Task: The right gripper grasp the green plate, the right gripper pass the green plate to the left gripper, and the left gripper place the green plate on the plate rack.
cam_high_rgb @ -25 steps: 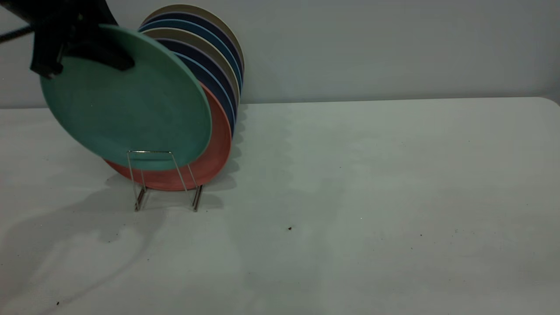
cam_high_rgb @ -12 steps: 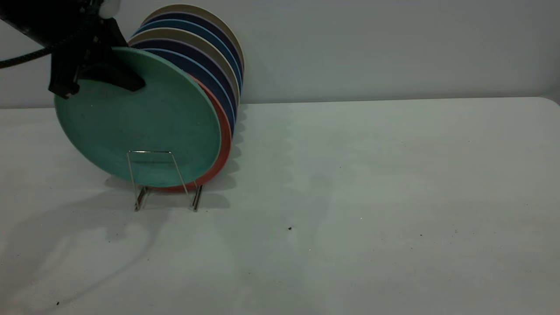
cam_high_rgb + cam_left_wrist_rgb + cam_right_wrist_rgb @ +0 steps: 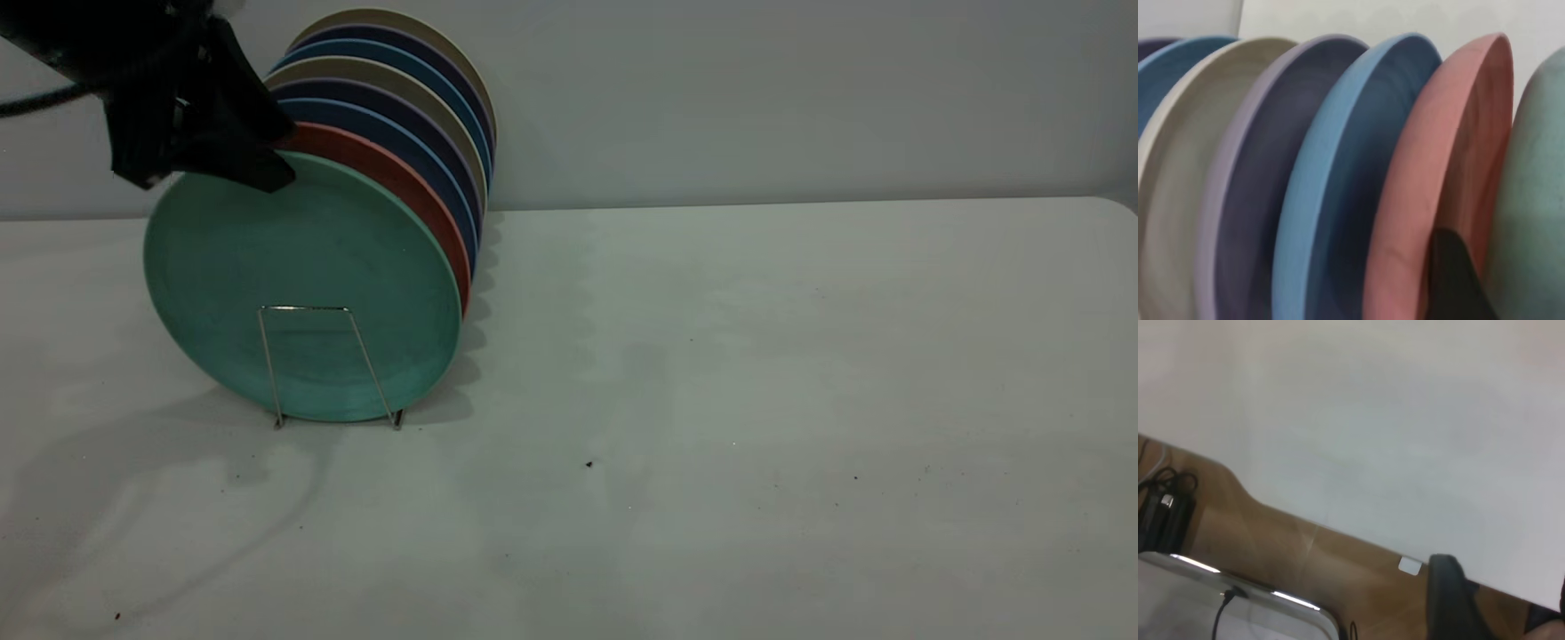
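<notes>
As its jaws open at the top rim, the left gripper releases the green plate upright in the front slot of the plate rack, directly below. Just behind stands the salmon-pink plate. Beneath lies the bench.

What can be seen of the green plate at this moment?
The green plate is round, matte teal-green, with a shallow raised rim. It stands on edge at the front of the plate rack, leaning back toward the salmon-pink plate behind it, with a wire loop crossing its lower face. Its bottom edge sits down at the rack's base. The left pincer is at its upper rim; it is opening to let go.
</notes>
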Robot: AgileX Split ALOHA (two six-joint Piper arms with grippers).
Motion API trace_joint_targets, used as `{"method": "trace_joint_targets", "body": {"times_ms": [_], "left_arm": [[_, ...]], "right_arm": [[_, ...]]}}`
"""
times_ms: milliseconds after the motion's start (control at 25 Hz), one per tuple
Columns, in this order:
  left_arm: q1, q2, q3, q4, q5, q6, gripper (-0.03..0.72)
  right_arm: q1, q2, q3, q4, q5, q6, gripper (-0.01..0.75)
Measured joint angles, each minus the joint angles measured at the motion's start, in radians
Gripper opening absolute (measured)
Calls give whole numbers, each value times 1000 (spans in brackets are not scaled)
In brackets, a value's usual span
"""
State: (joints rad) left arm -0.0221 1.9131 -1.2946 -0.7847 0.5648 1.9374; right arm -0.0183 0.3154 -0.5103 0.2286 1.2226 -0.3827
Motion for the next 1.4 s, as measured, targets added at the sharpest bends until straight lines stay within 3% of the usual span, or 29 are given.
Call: {"method": "trace_joint_targets", "body": {"times_ms": [280, 600, 840, 1120, 1400], "left_arm": [[0, -143, 0, 128, 42, -255, 451], [0, -442, 0, 351, 352, -731, 451], [0, -722, 0, 480, 600, -1193, 451], [0, -973, 58, 522, 602, -1506, 451], [0, -1263, 426, 526, 602, -1649, 451]], "right_arm": [[0, -2, 3, -32, -20, 37, 406], [4, -2, 33, -157, -83, 180, 406], [66, -5, 38, -200, -94, 247, 406], [133, -7, 38, -267, -97, 355, 406], [140, -7, 38, -268, -97, 358, 405]]}}
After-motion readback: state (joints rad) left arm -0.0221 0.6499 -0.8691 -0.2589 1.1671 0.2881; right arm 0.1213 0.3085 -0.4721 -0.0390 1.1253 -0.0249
